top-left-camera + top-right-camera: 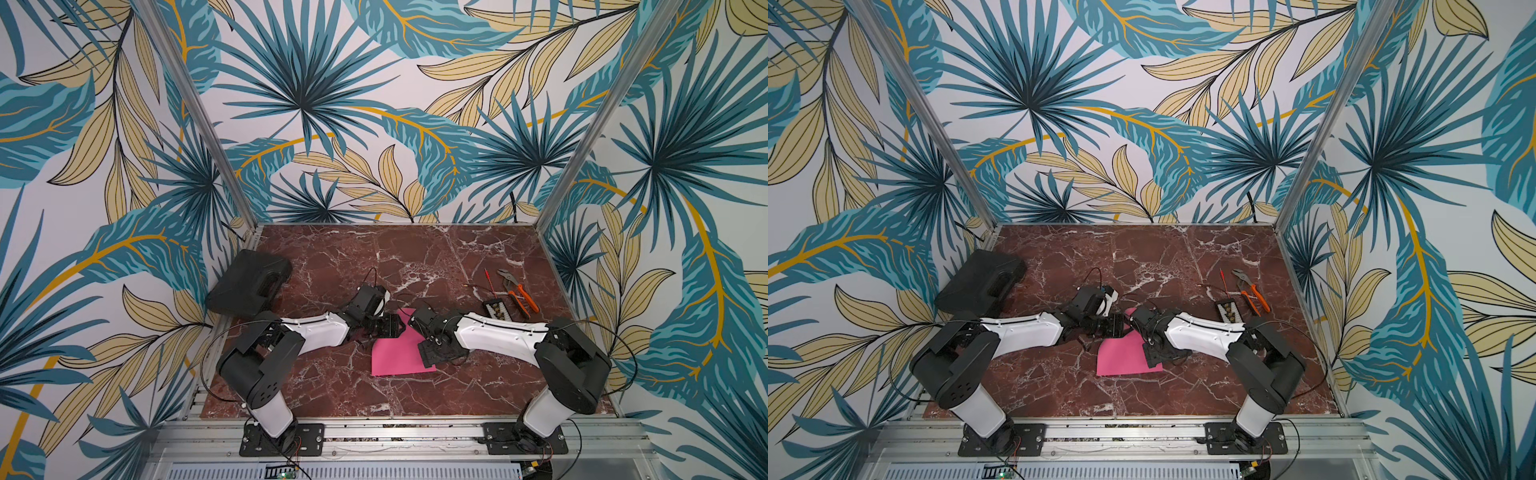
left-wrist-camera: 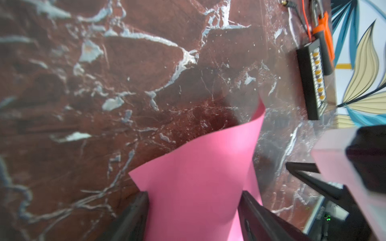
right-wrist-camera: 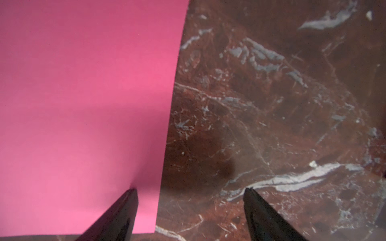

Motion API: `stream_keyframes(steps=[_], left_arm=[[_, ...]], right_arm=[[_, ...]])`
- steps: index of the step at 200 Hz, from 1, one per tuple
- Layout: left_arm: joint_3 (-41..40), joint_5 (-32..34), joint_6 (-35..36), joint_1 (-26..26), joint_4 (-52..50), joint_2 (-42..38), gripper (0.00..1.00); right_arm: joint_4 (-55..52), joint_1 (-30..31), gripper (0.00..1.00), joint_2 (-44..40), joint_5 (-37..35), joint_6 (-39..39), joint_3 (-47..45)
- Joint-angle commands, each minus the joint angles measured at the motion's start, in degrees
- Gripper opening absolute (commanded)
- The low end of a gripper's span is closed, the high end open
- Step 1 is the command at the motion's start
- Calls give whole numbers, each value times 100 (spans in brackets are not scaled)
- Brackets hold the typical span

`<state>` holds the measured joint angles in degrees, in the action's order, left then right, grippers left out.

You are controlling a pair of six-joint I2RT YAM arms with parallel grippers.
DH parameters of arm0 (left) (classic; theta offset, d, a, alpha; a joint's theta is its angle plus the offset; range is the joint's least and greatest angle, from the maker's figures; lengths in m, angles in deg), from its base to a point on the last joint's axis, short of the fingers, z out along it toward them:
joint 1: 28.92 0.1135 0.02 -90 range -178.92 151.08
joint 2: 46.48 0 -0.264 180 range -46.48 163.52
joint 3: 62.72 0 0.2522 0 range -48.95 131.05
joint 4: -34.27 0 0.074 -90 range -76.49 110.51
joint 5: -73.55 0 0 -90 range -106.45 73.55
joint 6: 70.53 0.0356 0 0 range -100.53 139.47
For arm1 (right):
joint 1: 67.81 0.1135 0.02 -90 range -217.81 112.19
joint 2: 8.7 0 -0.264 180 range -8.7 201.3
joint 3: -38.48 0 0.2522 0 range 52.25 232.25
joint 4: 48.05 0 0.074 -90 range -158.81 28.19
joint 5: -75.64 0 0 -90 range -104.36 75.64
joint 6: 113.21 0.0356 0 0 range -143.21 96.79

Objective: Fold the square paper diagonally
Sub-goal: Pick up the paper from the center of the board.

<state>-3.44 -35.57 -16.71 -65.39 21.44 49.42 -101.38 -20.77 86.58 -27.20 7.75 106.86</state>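
The left arm [image 1: 316, 328] and right arm [image 1: 498, 334] stretch inward, wrists nearly meeting at centre frame. The left gripper [image 2: 194, 194] and right gripper [image 3: 190, 190] both show jaws apart.

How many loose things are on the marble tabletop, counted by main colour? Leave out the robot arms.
Pink: 1, the thin pink square paper
Black: 2, the black plastic case and the narrow black strip with yellow inserts
Orange: 1, the orange-handled metal pliers
Red: 1, the thin red rod
Brass: 1, the small brass-tipped pin
Total: 6
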Motion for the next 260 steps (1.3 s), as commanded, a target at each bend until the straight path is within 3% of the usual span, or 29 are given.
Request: stream_keyframes(steps=[1,36,62,104,133,208,260], left_arm=[[-266,-233,147,-27,476,-253,59],[-575,-421,248,-25,1031,-548,39],[-755,-557,287,-27,1318,-685,30],[-1024,-829,318,-24,1736,-822,29],[-1128,-863,306,-26,1845,-845,29],[-1203,-736,237,-27,1948,-750,29],[-1221,-548,210,-26,1925,-694,29]], right_arm=[[560,34,85,-345,203,-137,-273],[1493,-64,88,-1204,970,-508,-695],[2278,-583,88,-1466,1877,-574,-1033],[3559,-1434,86,-1199,3181,-547,-1296],[3977,-1816,84,-843,3626,-770,-1248],[4864,-2191,79,156,4491,-943,-1193],[5579,-2200,65,614,5173,-708,-1327]])
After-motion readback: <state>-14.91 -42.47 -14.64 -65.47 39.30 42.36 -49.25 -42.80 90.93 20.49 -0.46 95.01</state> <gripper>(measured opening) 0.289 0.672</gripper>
